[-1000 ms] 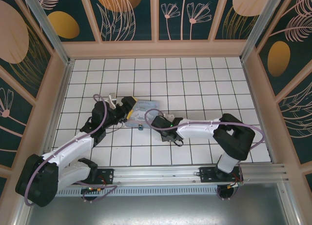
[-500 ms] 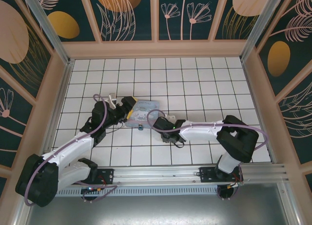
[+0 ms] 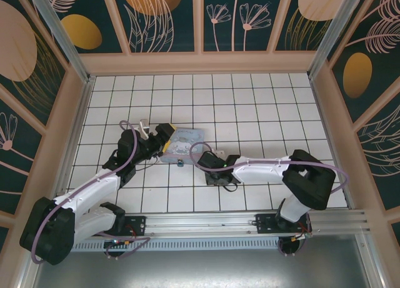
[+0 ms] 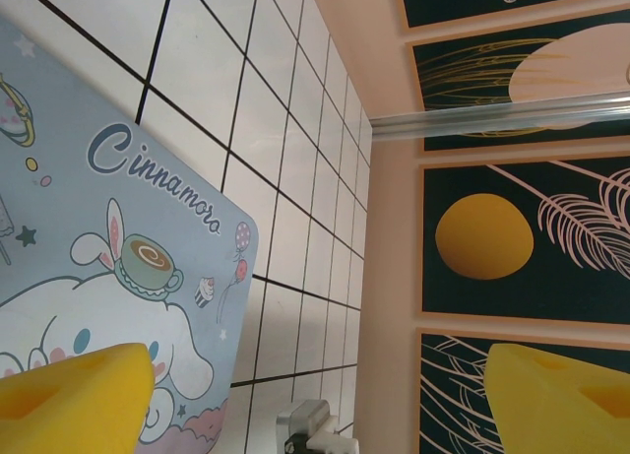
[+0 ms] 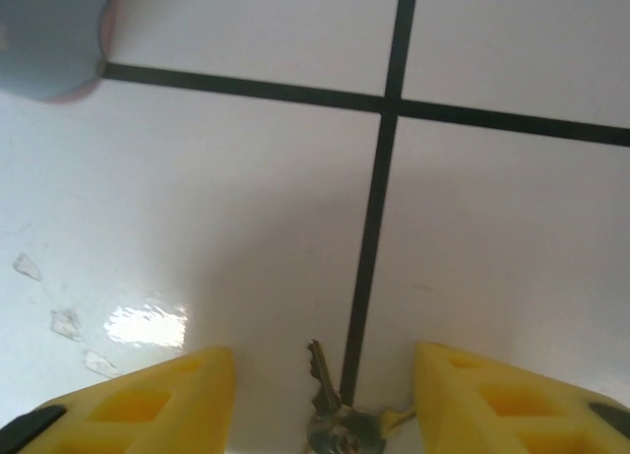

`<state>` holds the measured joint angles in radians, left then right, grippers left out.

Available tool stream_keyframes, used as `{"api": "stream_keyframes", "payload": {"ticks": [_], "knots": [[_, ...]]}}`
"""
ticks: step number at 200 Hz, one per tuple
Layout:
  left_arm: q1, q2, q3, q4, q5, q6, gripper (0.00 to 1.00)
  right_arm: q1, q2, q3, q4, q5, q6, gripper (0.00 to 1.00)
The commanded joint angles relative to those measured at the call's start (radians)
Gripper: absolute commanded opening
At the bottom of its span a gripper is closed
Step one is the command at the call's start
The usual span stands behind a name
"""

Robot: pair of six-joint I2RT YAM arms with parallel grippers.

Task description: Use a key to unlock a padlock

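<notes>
The key (image 5: 331, 415) lies on the tile at the bottom centre of my right wrist view, between my right gripper's (image 5: 323, 370) parted fingers, ungrasped. Overhead, the padlock (image 3: 180, 162) sits centre-left, just below the tin box (image 3: 185, 141). My left gripper (image 4: 315, 385) gapes wide, holding nothing.

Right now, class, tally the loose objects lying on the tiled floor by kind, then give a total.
Cinnamoroll tin box: 1
Padlock: 1
Key: 1
Total: 3
</notes>
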<state>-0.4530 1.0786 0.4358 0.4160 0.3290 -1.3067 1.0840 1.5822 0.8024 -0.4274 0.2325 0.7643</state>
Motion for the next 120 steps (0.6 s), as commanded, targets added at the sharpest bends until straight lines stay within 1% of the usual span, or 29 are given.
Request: {"api": "stream_keyframes", "payload": {"ticks": [1, 23, 38, 85, 120], "knots": [[-0.007, 0.009, 0.013, 0.043, -0.005, -0.005, 0.87, 0.007, -0.038, -0.017, -0.054, -0.023, -0.019, 0.51], [-0.007, 0.011, 0.013, 0.044, -0.004, -0.005, 0.87, 0.007, -0.048, -0.026, -0.041, -0.044, -0.047, 0.51], [-0.008, 0.011, 0.012, 0.045, -0.004, -0.006, 0.87, 0.008, -0.052, -0.035, -0.035, -0.057, -0.056, 0.49], [-0.007, 0.014, 0.013, 0.05, -0.004, -0.008, 0.87, 0.009, -0.032, -0.051, -0.028, -0.08, -0.07, 0.38], [-0.007, 0.014, 0.011, 0.052, -0.005, -0.01, 0.87, 0.024, 0.034, -0.023, -0.042, -0.06, -0.075, 0.28]]}}
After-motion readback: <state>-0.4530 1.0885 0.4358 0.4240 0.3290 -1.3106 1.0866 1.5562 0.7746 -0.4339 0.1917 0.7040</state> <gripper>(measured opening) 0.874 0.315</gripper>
